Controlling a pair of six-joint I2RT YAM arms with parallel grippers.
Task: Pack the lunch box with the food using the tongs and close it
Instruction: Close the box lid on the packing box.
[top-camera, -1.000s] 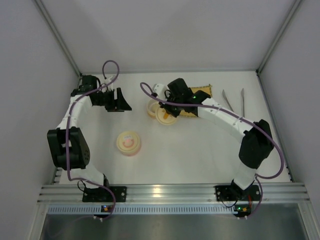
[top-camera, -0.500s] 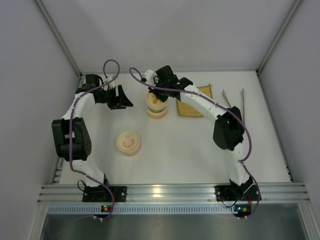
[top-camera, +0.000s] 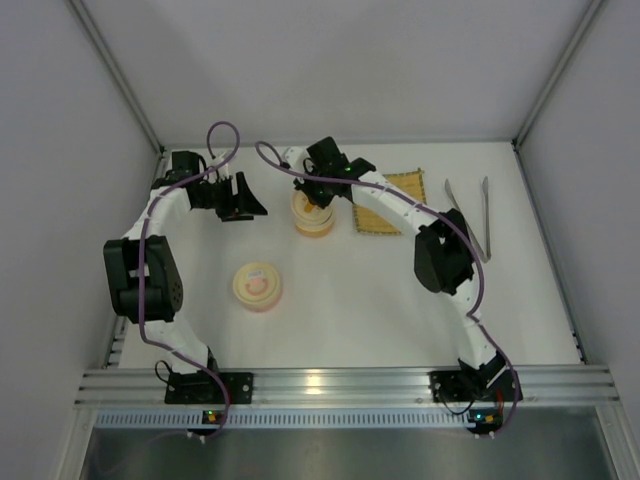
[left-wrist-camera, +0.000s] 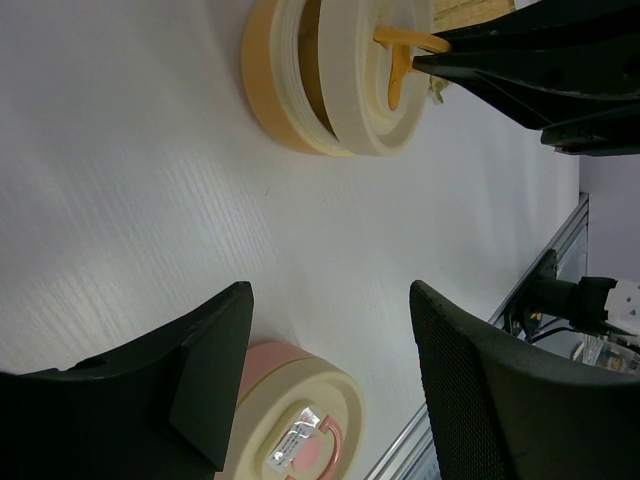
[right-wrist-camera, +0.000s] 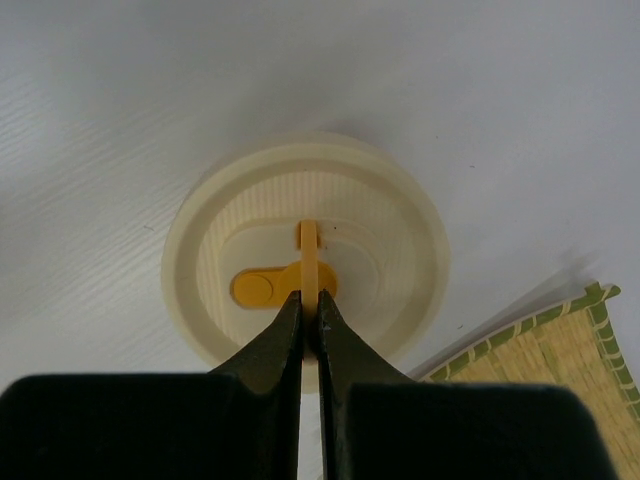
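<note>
Clamped shut with the right tool (right-wrist-camera: 310, 300): the orange handle (right-wrist-camera: 310, 250) of the cream lid (right-wrist-camera: 400, 240) on the lunch box (left-wrist-camera: 265, 80), just beside the yellow mat (top-camera: 405, 183). Spread apart and empty over the table (top-camera: 380, 300), left of that: the left tool (left-wrist-camera: 330, 290). Flat on the table beyond the mat's right edge, well apart from both: the tongs (top-camera: 486, 215).

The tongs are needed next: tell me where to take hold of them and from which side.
Probably from above, jaws straddling both arms about midway. The tongs lie flat on the table, right of the mat, joined end nearest the robot, tips spread toward the far wall.
</note>
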